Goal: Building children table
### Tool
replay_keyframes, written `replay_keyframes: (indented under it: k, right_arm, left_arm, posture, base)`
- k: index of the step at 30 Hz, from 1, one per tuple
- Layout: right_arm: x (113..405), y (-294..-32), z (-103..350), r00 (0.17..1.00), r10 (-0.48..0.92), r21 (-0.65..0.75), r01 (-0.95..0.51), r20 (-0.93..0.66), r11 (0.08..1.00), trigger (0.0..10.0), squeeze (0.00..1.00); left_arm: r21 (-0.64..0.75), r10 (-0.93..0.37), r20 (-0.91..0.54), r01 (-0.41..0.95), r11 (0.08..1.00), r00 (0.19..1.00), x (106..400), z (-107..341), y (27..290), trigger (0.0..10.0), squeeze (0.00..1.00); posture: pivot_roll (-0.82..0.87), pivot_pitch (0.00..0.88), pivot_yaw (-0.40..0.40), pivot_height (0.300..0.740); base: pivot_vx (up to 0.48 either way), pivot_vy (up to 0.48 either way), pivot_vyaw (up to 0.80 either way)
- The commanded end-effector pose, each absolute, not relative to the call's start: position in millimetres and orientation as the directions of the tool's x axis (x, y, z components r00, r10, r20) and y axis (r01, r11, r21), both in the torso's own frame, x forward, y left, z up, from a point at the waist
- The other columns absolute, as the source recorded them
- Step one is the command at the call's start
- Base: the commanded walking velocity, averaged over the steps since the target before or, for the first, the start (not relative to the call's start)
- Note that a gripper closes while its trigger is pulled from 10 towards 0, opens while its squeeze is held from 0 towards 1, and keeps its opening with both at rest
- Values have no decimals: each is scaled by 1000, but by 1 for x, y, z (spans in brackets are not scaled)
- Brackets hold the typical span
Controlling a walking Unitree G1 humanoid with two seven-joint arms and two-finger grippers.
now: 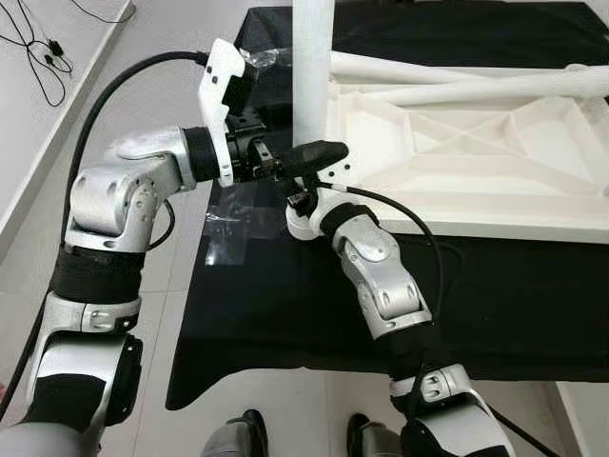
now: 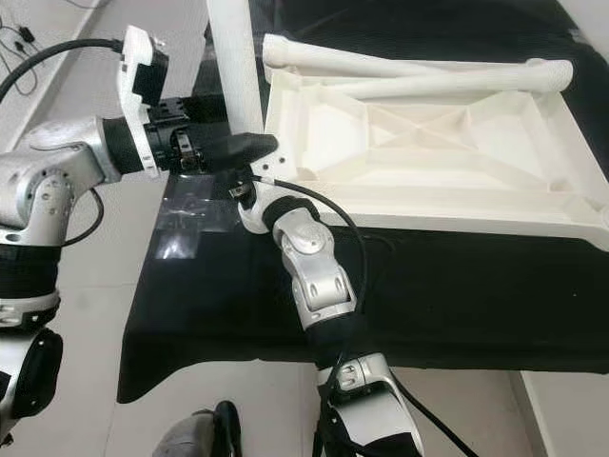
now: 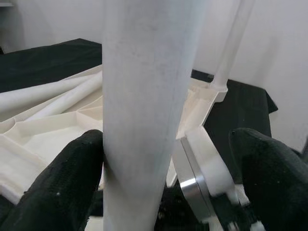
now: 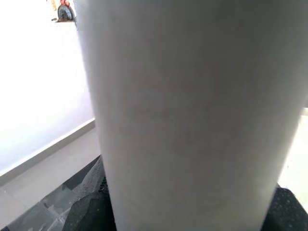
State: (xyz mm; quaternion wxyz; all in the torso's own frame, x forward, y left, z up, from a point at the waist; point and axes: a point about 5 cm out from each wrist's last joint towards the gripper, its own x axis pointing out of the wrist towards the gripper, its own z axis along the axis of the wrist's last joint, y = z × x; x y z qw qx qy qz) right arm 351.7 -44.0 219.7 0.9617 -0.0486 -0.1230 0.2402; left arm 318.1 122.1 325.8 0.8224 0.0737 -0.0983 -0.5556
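A white table top point(image 1: 495, 162) lies upside down on the black cloth. A white table leg point(image 1: 312, 67) stands upright at its near left corner. My left gripper point(image 1: 309, 157) reaches in from the left, open around the leg. In the left wrist view one finger point(image 3: 62, 187) touches the leg point(image 3: 144, 120) and the other stands apart. My right gripper point(image 1: 304, 195) comes up from below, low on the same leg. In the right wrist view its fingers point(image 4: 89, 214) press both sides of the leg point(image 4: 192, 106). Two more legs point(image 2: 381, 65) lie along the top's far side.
The black cloth point(image 1: 285, 314) covers a low table whose near edge is close in front of me. Crumpled clear plastic point(image 1: 228, 224) lies on it left of the leg. Cables point(image 1: 38, 48) trail on the light floor at far left. Two dark feet point(image 1: 252, 428) show at the bottom edge.
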Motion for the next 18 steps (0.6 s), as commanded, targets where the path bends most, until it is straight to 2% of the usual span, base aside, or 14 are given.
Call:
replay_keyframes:
  k: [1, 2, 3, 4, 7, 11, 15, 16, 17, 18]
  right_arm:
    - [358, -57, 205, 905, 402, -96, -391, 139, 915, 10000, 0]
    - [358, -57, 205, 905, 402, -96, -391, 139, 915, 10000, 0]
    - [357, -57, 203, 908, 396, -95, -386, 137, 918, 10000, 133]
    - [357, -58, 199, 917, 378, -80, -370, 132, 926, 10000, 1000]
    - [356, -58, 196, 922, 365, -49, -361, 127, 931, 10000, 1000]
    - [353, -50, 203, 880, 443, 11, -451, 172, 892, 10000, 1000]
    - [353, -49, 210, 843, 497, 4, -508, 205, 861, 10000, 1000]
    - [354, -51, 214, 824, 523, -7, -535, 218, 845, 10000, 784]
    - [355, -52, 216, 813, 538, -15, -549, 224, 836, 10000, 0]
    - [355, -52, 216, 813, 538, -15, -549, 224, 836, 10000, 0]
  left_arm:
    - [229, -968, 52, 940, 252, 246, 304, 321, 115, 10000, 0]
    - [229, -968, 52, 940, 252, 246, 304, 321, 115, 10000, 0]
    - [224, -960, 62, 934, 279, 273, 302, 321, 120, 10000, 0]
    - [213, -950, 75, 926, 313, 304, 299, 320, 127, 10000, 0]
    - [194, -939, 88, 919, 342, 331, 292, 316, 134, 10000, 0]
    - [178, -933, 84, 916, 360, 351, 281, 310, 142, 10000, 0]
    - [172, -932, 93, 916, 362, 351, 277, 310, 143, 10000, 0]
    - [166, -932, 96, 917, 362, 350, 275, 309, 143, 10000, 0]
    - [163, -932, 98, 918, 362, 350, 273, 309, 143, 10000, 0]
    - [163, -932, 98, 918, 362, 350, 273, 309, 143, 10000, 0]
  posture:
    - [52, 209, 11, 740]
    - [52, 209, 11, 740]
    - [64, 211, 7, 740]
    - [68, 212, 4, 740]
    - [73, 215, -1, 740]
    - [78, 220, -5, 740]
    - [79, 223, -9, 740]
    - [82, 223, -11, 740]
    - [82, 223, -11, 740]
    - [82, 223, -11, 740]
  base:
    - [0, 0, 0]
    - [0, 0, 0]
    - [0, 0, 0]
    - [0, 0, 0]
    - [0, 0, 0]
    - [0, 0, 0]
    - [0, 0, 0]
    - [0, 0, 0]
    - [0, 0, 0]
    - [0, 0, 0]
